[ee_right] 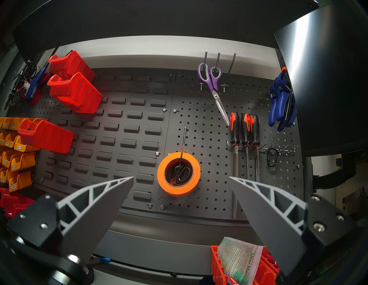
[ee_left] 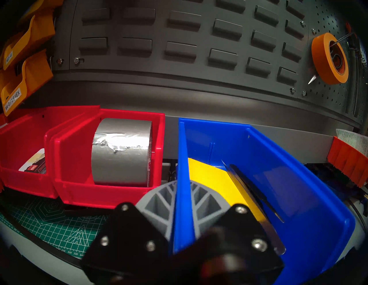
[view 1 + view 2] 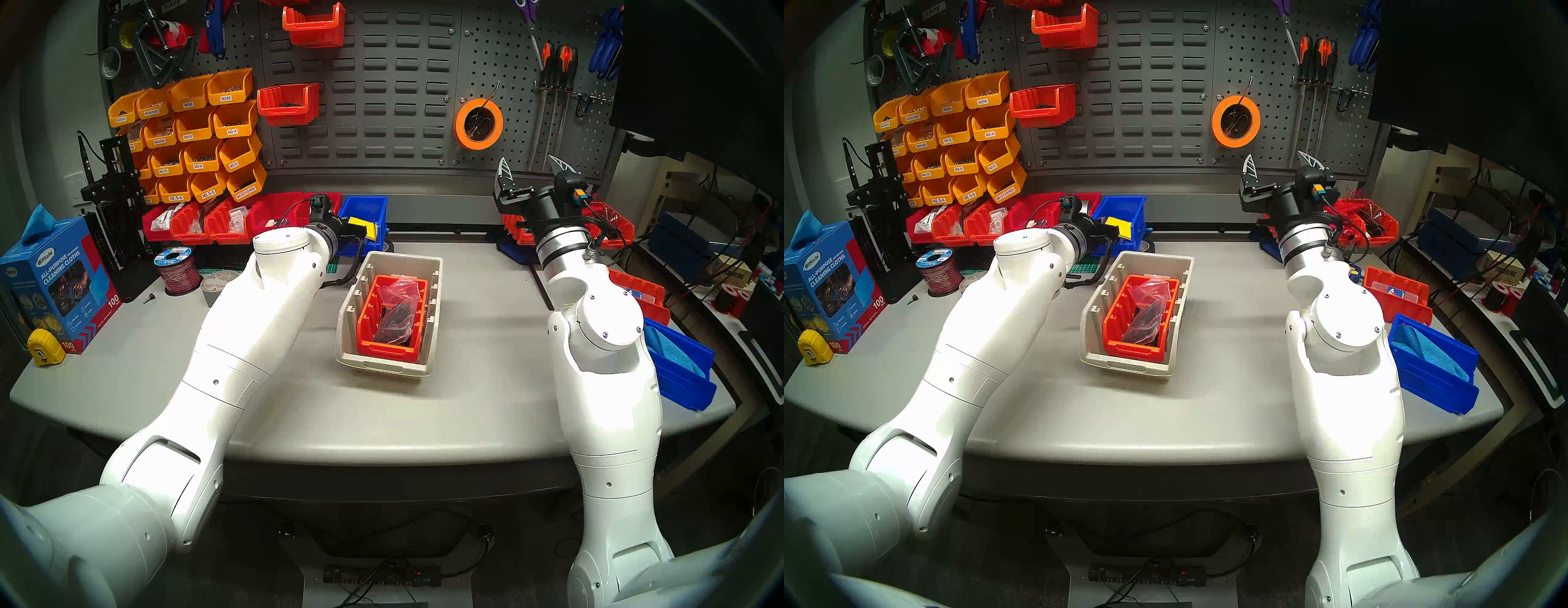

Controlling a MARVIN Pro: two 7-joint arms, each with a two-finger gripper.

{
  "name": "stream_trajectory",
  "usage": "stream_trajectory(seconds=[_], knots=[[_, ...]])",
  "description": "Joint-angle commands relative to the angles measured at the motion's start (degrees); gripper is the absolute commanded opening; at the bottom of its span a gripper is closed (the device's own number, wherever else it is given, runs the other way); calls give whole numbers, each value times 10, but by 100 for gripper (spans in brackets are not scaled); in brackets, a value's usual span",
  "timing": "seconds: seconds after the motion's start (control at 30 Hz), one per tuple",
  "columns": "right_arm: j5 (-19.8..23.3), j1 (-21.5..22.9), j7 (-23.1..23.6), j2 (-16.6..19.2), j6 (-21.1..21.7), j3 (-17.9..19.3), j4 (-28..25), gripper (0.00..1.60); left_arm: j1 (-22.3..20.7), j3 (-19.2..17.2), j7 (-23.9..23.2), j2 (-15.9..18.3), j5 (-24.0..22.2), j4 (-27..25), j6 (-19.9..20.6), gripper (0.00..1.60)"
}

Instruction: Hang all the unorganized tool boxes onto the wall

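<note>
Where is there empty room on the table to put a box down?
Bare table lies between the beige bin and the right arm, and along the front edge. The back edge is crowded: red bins, blue bin.

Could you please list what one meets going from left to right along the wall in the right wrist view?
Red plastic bins → grey louvred metal panel → orange tape roll → purple-handled scissors → orange-and-black-handled files → blue-handled clamps.
</note>
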Motion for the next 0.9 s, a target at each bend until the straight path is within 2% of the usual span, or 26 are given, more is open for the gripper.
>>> stream_trajectory(seconds=[0.0,0.8,0.87], knots=[[0,2,0,0,-1,0,-8,160,-25,0,-14,0,5,-8,-18,0],[0,2,0,0,-1,0,-8,160,-23,-7,-24,-5,16,-7,-19,0],[0,2,0,0,-1,0,-8,160,-29,-2,-26,-7,24,4,-29,0]])
